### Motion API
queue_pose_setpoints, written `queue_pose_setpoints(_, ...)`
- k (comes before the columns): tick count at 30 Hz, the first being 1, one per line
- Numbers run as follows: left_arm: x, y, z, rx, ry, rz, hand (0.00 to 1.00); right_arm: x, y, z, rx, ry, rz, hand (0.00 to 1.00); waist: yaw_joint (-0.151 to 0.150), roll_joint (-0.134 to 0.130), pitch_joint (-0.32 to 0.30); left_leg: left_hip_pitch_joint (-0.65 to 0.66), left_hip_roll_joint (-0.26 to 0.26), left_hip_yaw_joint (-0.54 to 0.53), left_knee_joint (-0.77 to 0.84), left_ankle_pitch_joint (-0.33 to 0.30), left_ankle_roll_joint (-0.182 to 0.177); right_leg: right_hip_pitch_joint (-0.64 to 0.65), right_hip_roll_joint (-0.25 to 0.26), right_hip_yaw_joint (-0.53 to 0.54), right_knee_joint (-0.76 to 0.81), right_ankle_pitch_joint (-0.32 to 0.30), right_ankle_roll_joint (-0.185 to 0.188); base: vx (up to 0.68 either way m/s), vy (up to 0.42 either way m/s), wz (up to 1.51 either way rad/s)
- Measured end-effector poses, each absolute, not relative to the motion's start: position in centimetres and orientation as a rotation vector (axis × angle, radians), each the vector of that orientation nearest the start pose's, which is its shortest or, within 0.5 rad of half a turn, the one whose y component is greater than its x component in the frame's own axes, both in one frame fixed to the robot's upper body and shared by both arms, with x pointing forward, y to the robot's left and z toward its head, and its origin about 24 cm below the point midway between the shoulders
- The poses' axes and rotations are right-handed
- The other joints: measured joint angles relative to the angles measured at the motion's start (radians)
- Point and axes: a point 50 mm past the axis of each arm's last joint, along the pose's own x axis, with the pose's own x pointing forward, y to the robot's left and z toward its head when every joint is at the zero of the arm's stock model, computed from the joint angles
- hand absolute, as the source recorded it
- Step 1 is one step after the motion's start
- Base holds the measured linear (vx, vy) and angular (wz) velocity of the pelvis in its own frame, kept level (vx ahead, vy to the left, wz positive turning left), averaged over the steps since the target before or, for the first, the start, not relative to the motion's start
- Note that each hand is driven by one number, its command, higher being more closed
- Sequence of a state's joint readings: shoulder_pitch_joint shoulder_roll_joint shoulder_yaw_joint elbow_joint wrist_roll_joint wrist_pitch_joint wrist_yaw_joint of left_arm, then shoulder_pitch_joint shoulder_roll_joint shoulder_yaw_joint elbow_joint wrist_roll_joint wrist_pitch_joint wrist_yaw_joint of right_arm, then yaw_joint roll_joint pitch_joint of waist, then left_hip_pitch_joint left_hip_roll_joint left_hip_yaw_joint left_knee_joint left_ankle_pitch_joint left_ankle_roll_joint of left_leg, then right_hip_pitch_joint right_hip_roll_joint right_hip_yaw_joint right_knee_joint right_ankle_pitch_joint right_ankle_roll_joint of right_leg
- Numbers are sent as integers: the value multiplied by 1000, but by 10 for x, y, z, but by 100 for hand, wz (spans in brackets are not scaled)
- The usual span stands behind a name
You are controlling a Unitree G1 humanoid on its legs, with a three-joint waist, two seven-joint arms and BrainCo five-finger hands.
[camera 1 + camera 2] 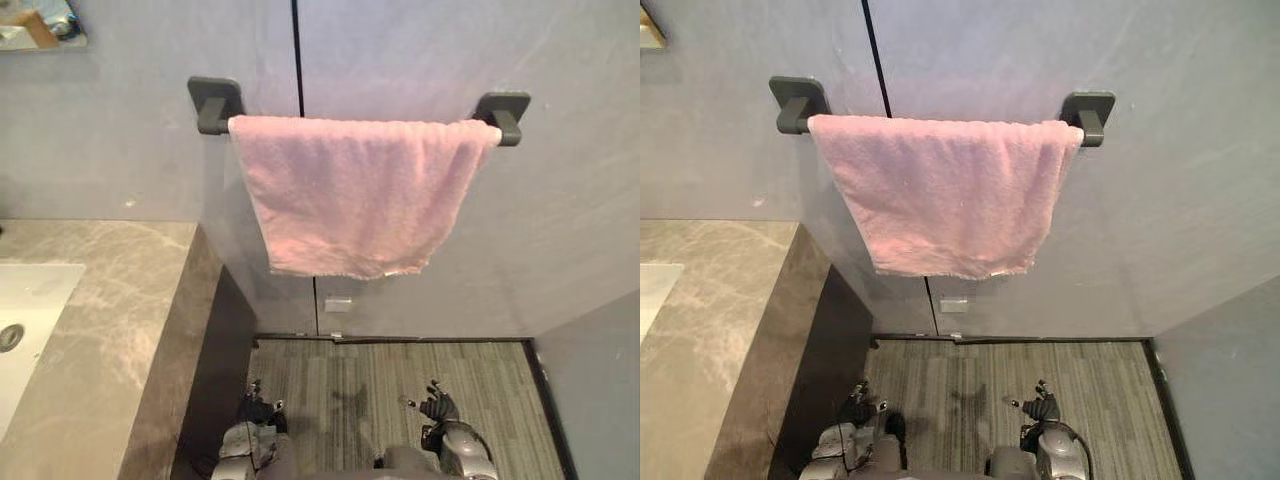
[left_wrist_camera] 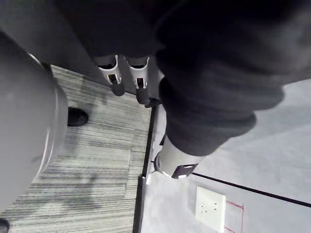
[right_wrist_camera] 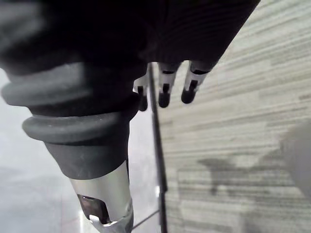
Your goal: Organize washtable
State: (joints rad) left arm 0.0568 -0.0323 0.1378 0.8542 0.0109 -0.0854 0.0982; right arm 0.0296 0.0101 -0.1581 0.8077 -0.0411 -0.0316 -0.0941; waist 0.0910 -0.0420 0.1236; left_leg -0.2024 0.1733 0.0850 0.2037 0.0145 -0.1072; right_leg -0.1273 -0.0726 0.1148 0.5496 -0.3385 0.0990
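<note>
Pink towel [image 1: 350, 195] draped over wall rail [image 1: 494, 130], spread between two dark brackets [image 1: 214, 103], lower edge hanging free. Stone bench [image 1: 110, 330] lower left of towel, with white sink [image 1: 30, 310] set into it. Left hand [image 1: 258, 405] and right hand [image 1: 438, 405] low over striped floor [image 1: 370, 375], well apart from towel and bench. Fingers of both hands relaxed, nearly straight, holding nothing. Wall socket [image 1: 338, 304] below towel.
</note>
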Motion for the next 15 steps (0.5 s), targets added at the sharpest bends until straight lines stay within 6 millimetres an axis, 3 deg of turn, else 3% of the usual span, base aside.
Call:
queue_pose_setpoints(1, 150, 166, -134, -37, 822, 225, 0, 164, -177, -127, -4, 802, -222, 0, 4, -3, 1, -15, 1, -5, 7, 5, -8, 2, 2, -6, -18, -27, -17, -249, -367, 21)
queue_pose_setpoints(2, 154, 165, -133, -37, 816, 229, 0, 171, -177, -123, -11, 782, -213, 0, 8, 18, 2, -50, 24, -22, 5, 29, -29, -2, 27, -31, -61, -51, -57, -296, -330, 49)
queue_pose_setpoints(3, 152, 157, -134, -50, 822, 215, 0, 176, -178, -120, -26, 766, -212, 0, 1, 57, 3, -77, 56, -63, -30, 82, -21, -15, 65, -88, -65, -32, -79, -251, -263, 61)
queue_pose_setpoints(4, 151, 154, -135, -52, 825, 208, 0, 174, -179, -121, -29, 772, -219, 0, 1, 60, 4, -76, 56, -64, -57, 113, -12, -18, 72, -111, -61, -30, -84, -296, -294, 110)
queue_pose_setpoints(5, 151, 152, -135, -52, 826, 198, 0, 168, -180, -124, -30, 788, -228, 0, -5, 62, 7, -74, 58, -45, -129, 219, -9, -18, 73, -169, -64, -18, -105, -144, -152, 98)
queue_pose_setpoints(6, 152, 151, -135, -51, 823, 194, 0, 166, -181, -125, -30, 793, -232, 0, -18, 56, 14, -75, 59, -16, -137, 228, 1, -20, 69, -202, -73, -10, -119, -293, -263, 115)
queue_pose_setpoints(7, 154, 152, -134, -50, 819, 197, 0, 165, -179, -126, -23, 802, -238, 0, -22, 55, 18, -77, 69, 82, -71, 173, -20, -20, 66, -249, -87, 9, -150, -187, -138, 83)
queue_pose_setpoints(9, 156, 154, -133, -40, 811, 196, 0, 164, -181, -126, -24, 804, -259, 0, -22, 41, 32, -87, 55, 112, 133, 18, -2, -17, 44, -285, -99, 31, -168, -215, -138, 59)
queue_pose_setpoints(13, 154, 153, -134, -44, 820, 193, 0, 159, -181, -130, -10, 823, -272, 0, -28, 48, 30, -16, 51, 95, 391, -189, -18, -19, 35, -309, -119, 73, -169, -193, 7, 17)
queue_pose_setpoints(15, 150, 151, -137, -43, 841, 186, 0, 151, -182, -134, 7, 856, -295, 0, -52, 58, 23, 86, 49, 92, 393, -253, -39, -19, 34, -333, -143, 99, -154, -166, 119, 33)
